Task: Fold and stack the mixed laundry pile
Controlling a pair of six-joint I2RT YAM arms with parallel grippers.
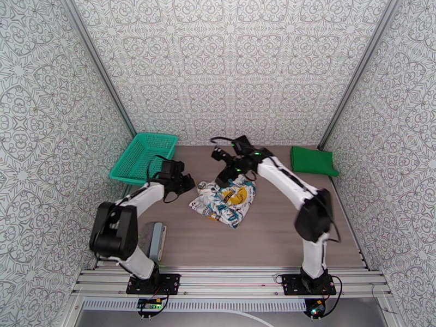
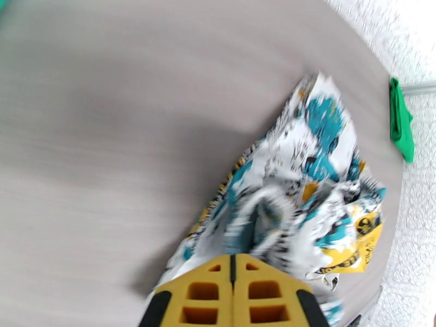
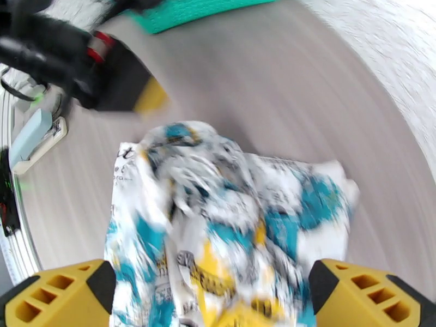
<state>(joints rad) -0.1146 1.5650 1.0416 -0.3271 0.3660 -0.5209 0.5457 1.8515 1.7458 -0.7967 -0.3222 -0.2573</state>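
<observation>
seen from above: left arm bent low near the left wall, forearm reaching forward and inward. left gripper pointing right toward mid-table, clenched tight, yellow fingers pressed flat together, tips just beside the left edge of the printed garment; contact with the cloth cannot be told. right arm stretched forward, then angled left across the table. right gripper tipped down over the garment's far edge, spread wide, grasping nothing, one finger to either side of the cloth in its wrist view. white, teal and yellow garment crumpled at mid-table between the two grippers, longer across than deep, right end slightly farther back. green shirt folded flat at the far right corner, well apart. teal mesh basket at far left.
</observation>
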